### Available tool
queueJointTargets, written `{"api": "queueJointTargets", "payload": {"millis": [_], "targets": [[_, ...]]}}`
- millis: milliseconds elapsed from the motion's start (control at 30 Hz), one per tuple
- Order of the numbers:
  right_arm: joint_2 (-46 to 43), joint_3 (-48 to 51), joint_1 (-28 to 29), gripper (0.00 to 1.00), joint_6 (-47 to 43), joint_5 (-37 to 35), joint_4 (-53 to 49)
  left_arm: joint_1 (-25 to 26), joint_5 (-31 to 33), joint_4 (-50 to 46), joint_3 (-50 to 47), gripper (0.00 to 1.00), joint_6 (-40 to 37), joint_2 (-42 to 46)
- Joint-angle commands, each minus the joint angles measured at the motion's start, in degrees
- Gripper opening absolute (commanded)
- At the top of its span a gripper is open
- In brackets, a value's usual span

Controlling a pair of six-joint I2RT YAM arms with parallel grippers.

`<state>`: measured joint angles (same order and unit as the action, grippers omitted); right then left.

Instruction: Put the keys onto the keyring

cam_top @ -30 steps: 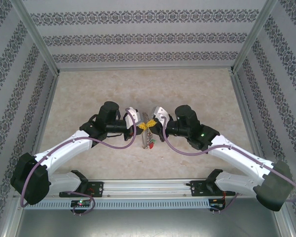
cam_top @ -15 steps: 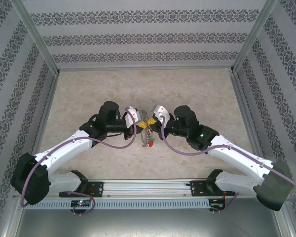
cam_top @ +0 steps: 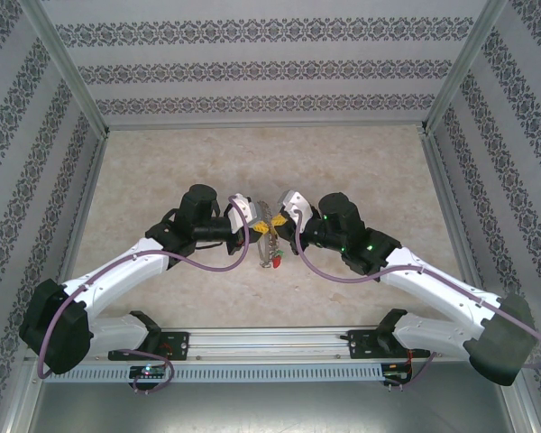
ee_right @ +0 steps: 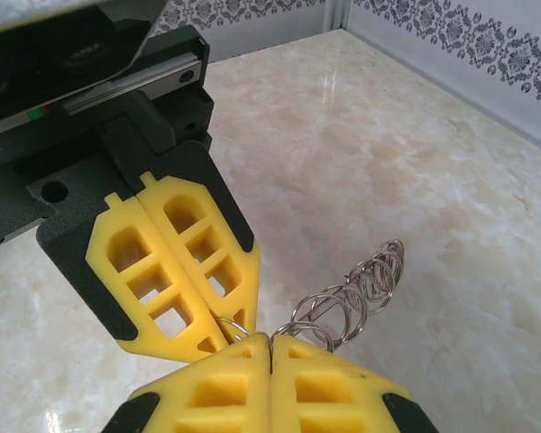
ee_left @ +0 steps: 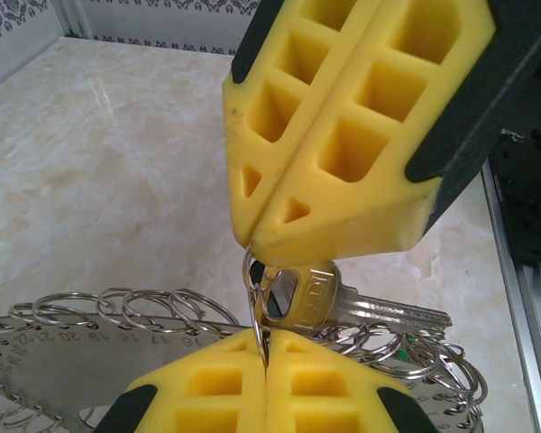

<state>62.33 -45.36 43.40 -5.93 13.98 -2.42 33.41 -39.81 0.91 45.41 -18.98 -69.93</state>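
Yellow-padded, your left gripper and right gripper are meeting tip to tip above the tabletop, both clenching the keyring at its looped edge. You are holding a silver key hanging between the tips, while a red strawberry charm is dangling below.

This was a lab robot cell: a beige marble-look counter boxed by grey damask-striped wall panels on silvery aluminium posts, with an aluminium mounting rail at 6 o'clock.
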Motion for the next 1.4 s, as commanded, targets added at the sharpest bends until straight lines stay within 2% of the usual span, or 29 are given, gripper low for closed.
{"api": "queueJointTargets", "payload": {"millis": [0, 367, 700, 1067, 1367], "targets": [[1.28, -1.23, -0.15, 0.0, 1.54, -6.72, -2.47, 0.61, -4.04, 5.01, 0.51, 0.0, 0.73, 0.94], [3.27, -2.6, -0.15, 0.0, 2.57, -6.71, -3.01, 0.83, -1.5, 15.89, -4.9, 0.0, 4.07, -2.25], [6.24, -2.21, 0.07, 0.0, 2.6, -3.45, -4.62, 1.23, 1.11, 24.16, -10.04, 0.0, 6.92, -6.03], [12.84, 0.55, -0.07, 0.0, 5.54, -7.12, -0.93, 1.48, 3.37, 30.17, -14.2, 0.0, 8.5, -9.12], [17.38, 1.24, -0.12, 0.0, 8.38, 0.91, 3.71, 1.68, 3.68, 37.8, -16.19, 0.0, 11.42, -13.35]]}}
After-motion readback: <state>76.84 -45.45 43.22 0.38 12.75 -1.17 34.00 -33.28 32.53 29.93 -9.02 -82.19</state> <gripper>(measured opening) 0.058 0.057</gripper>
